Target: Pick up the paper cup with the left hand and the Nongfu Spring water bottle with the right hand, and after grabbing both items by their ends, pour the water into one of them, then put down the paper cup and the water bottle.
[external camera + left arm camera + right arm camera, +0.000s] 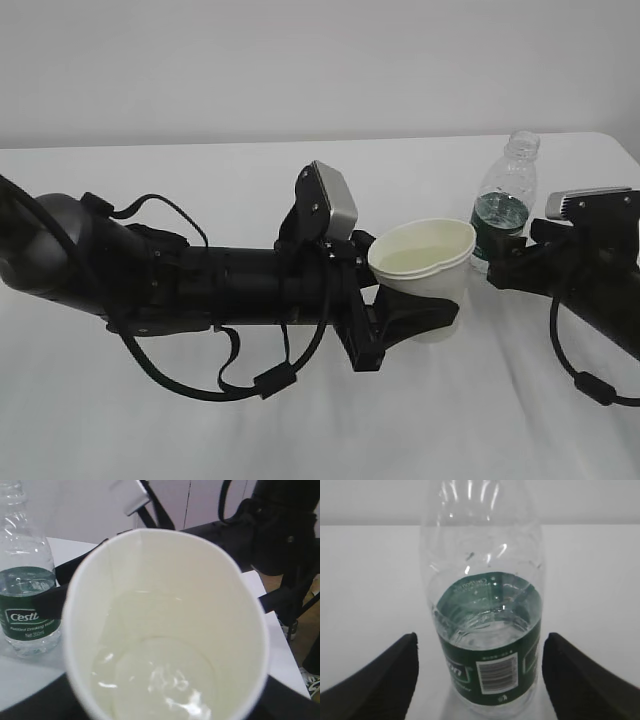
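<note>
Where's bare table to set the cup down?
Bare table in front of the left arm, and behind it toward the wall. Crowded on the right: paper cup, water bottle and right end effector bunch together there.

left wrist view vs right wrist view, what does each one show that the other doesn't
Only the left wrist view shows the paper cup from above, with water pooled at its bottom, and the front of the bottle's green label. Only the right wrist view shows the right gripper from its own wrist, its fingers standing apart on either side of the bottle without touching it, plus the label's barcode. Both show the C'estbon water bottle upright on the white table, partly filled.
</note>
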Motion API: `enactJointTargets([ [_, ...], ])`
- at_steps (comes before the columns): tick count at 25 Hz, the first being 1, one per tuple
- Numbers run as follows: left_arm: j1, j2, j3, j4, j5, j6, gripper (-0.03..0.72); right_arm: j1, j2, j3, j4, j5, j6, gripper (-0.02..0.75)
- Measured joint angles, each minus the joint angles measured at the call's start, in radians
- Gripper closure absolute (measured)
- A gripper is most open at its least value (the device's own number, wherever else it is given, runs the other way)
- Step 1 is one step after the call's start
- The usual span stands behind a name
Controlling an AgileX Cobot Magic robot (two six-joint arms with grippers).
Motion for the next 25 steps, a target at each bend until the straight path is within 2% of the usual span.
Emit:
enactJointTargets([
  [16,0.0,0.0,0.0,-0.064,0.0,0.0,0.256,0.0,-0.334,0.26,0.0,0.0,0.0,0.151],
  [25,0.0,0.0,0.0,-0.091,-0.02,0.0,0.256,0.0,-0.508,0.371,-0.006,0.0,0.068,0.151],
])
